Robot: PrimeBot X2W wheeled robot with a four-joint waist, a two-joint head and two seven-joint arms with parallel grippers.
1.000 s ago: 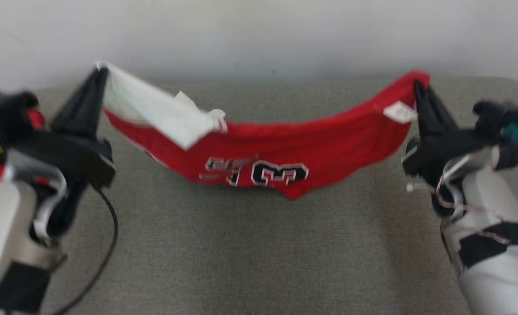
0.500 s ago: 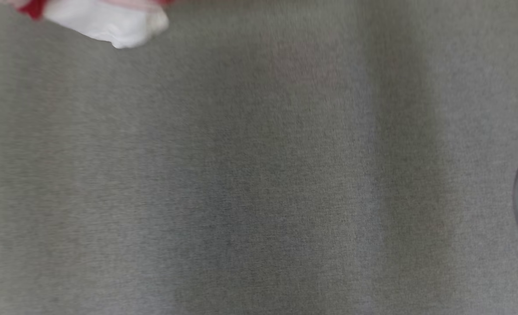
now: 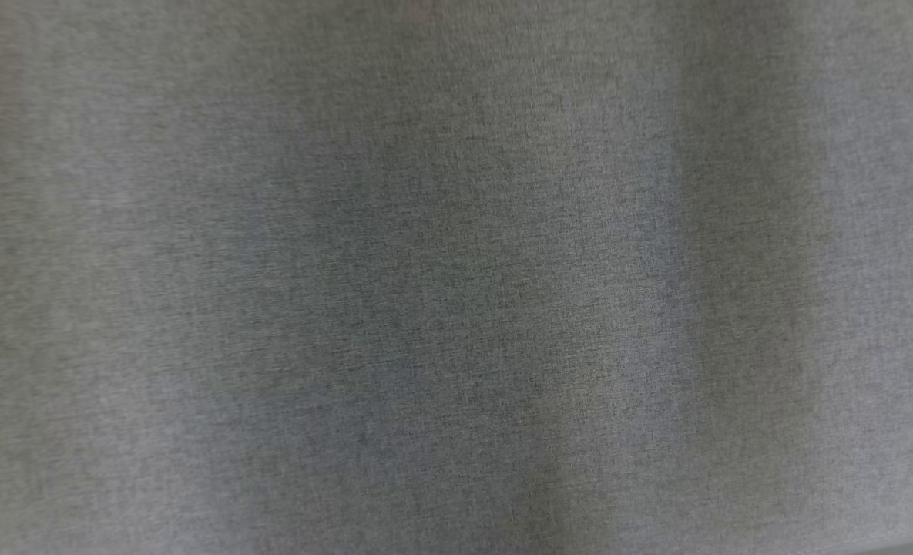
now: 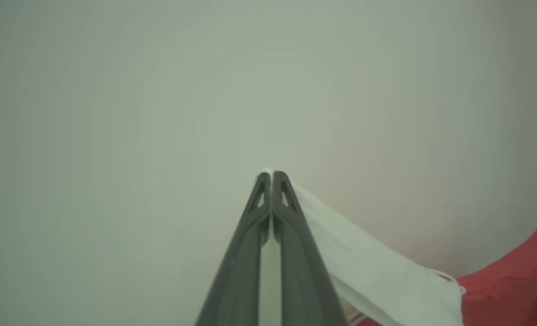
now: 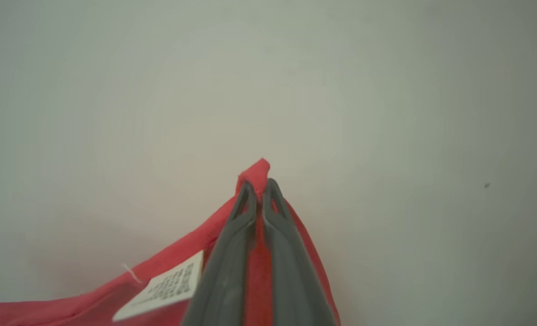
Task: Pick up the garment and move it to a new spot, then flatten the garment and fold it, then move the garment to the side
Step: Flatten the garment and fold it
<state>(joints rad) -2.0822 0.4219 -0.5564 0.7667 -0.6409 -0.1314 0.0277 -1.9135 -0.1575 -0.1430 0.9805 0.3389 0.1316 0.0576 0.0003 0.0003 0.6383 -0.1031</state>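
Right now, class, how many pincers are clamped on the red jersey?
2. The left pincer pinches a white corner of the jersey. The right pincer pinches a red corner, near the white tag. No other pincer is in view.

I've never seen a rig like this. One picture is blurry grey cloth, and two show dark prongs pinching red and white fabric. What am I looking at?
This is a robot with two arms, and each picture comes from a different camera on it. The grey picture is from the camera on its head, looking down at a grey woven surface, blurred. The other two are from cameras on its wrists, each looking along that arm's two long dark fingers toward a pale wall.

In the left wrist view, the left gripper is shut on a white panel of the garment, a red and white jersey. In the right wrist view, the right gripper is shut on a red corner of it, near a small white tag. So the jersey is pinched at two places, one per arm.
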